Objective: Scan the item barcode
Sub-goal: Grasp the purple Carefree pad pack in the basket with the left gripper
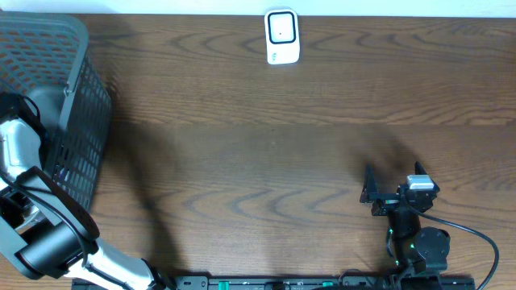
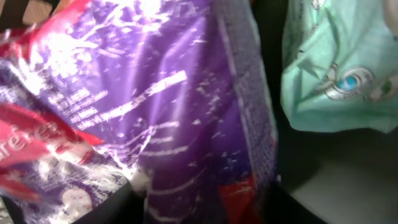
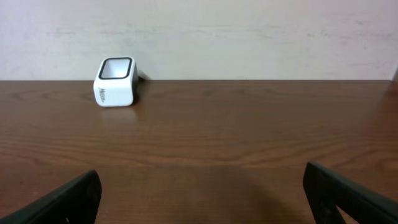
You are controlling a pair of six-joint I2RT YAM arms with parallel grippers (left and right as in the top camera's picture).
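Observation:
A shiny purple and red packet point(image 2: 161, 93) fills the left wrist view, inside the grey mesh basket point(image 1: 81, 105) at the table's left edge. My left gripper point(image 2: 199, 205) reaches down into that basket, and its dark fingers point(image 2: 99, 208) press a fold of the packet from both sides. No barcode shows on the packet. The white scanner point(image 1: 282, 36) stands at the back middle of the table, seen as the scanner point(image 3: 115, 82) in the right wrist view. My right gripper point(image 1: 379, 193) rests low at the front right, open with nothing in it point(image 3: 205, 193).
A mint green packet point(image 2: 336, 74) lies beside the purple one in the basket. The basket's wall stands between the left arm point(image 1: 24, 153) and the brown wooden table point(image 1: 258, 161). A pale wall runs behind the scanner.

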